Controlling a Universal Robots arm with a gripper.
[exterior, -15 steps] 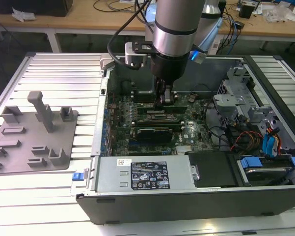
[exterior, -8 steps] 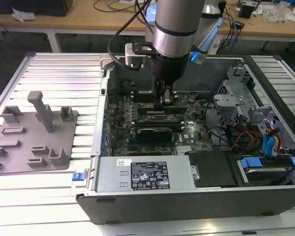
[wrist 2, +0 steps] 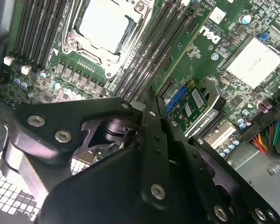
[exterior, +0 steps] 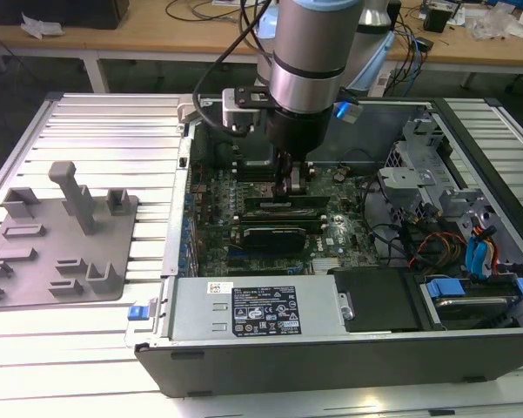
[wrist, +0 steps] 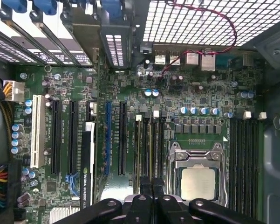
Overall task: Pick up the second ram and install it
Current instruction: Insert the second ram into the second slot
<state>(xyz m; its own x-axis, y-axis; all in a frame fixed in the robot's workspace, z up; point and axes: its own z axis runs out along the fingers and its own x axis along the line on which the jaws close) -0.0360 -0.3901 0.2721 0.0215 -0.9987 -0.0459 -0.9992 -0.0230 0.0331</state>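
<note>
A ribbed silver metal table (exterior: 96,131) carries a grey plastic plate with upright posts (exterior: 61,252) at the exterior view's left, an open dark computer case (exterior: 331,357) beside it, and between them perhaps a small blue clip (exterior: 137,311).

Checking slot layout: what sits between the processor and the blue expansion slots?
A bank of dark memory slots, seen in the first wrist view.

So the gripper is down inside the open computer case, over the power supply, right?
Not quite: the gripper is down inside the open computer case, but over the motherboard's memory slots beside the processor, not the power supply. The first wrist view shows this.
</note>
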